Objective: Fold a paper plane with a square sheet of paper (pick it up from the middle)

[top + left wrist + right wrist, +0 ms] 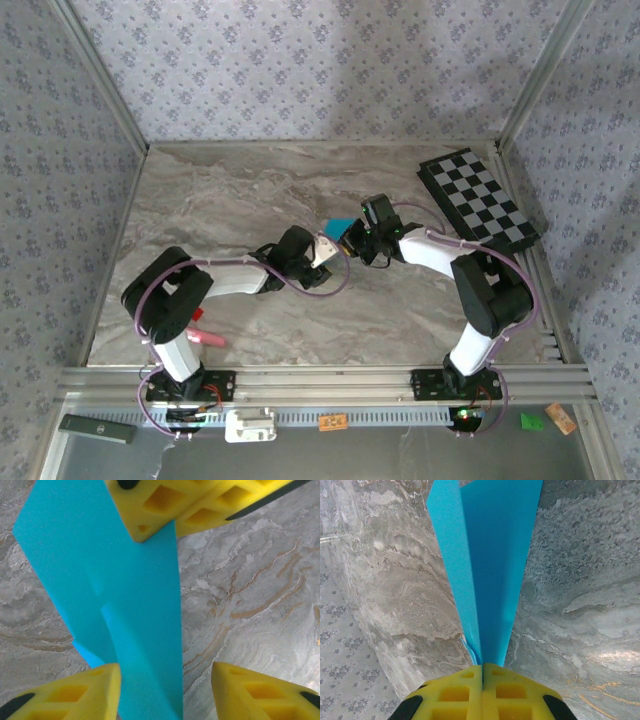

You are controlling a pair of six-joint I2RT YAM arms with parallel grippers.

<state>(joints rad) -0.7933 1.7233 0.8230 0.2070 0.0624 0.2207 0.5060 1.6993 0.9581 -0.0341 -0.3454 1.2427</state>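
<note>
**A:** Yellow fingers of the right gripper sit closest, pressed flat together on the narrow end of the blue paper. The paper fans away from them over the tabletop.

**B:** And the left gripper?

**A:** Its jaws are apart, astride the paper's other end. The paper passes between them, close against one finger and clear of the other, so nothing is clamped there.

**B:** Where is all this?

**A:** Mid-tabletop, between the two arms. The paper looks lifted off the marble.

**B:** What could go wrong?

**A:** My guess is that if the left gripper closes off-centre, it could crumple the creased layers or catch one flap instead of the whole fold. If the arms pull against each other, thin paper could tear or slide out of the right pinch.

**B:** Any containers?

**A:** Nothing that holds anything. The checkered board lies flat and bare at the far right. A small red-and-pink object lies loose near the left arm's base.
</note>
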